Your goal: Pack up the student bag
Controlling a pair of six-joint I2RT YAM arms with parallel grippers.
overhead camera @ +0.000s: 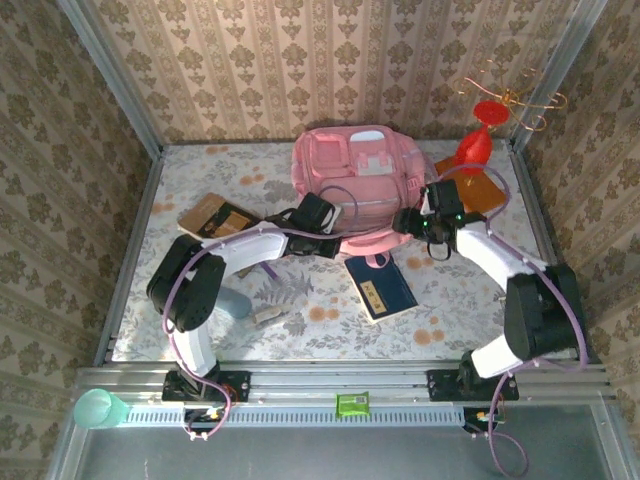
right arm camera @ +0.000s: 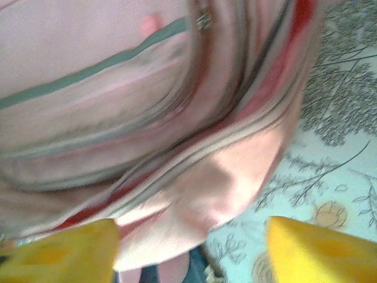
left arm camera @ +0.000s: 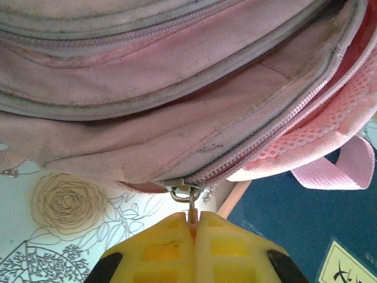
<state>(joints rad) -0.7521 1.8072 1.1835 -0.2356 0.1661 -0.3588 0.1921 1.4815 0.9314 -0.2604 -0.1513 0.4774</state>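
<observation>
Beige damask wallpaper lines three walls around a flower-patterned counter, with a grey aluminium rail crossing the bottom of the frame.

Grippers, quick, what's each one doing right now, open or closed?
Left gripper: closed, pinching the zipper pull of the student bag.
Right gripper: open, fingers spread at the bag's corner, holding nothing.

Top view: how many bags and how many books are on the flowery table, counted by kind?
Bags: 1, the pink student bag.
Books: 3, a brown book, a dark blue book and an orange book.
Total: 4.
</observation>
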